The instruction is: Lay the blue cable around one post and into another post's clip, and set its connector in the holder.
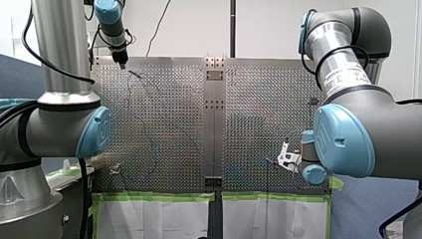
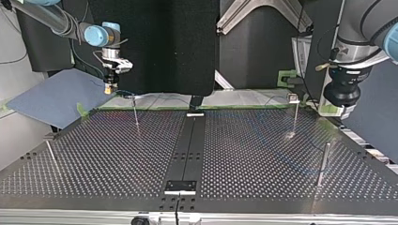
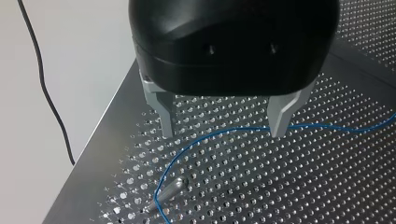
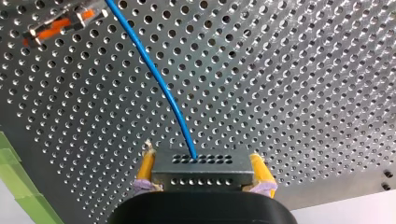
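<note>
At the front view's near right, our right gripper is clenched on the grey connector, yellow pads at its two ends. The blue cable leaves the block's face and runs straight ahead of the fingers, bending toward an orange-and-clear clip. Well apart over the perforated table, our left gripper hangs released, metal fingers astride the cable's slack where it curves on past a post; whether it rounds the post we cannot tell. Seating, we judge, falls to the right arm.
</note>
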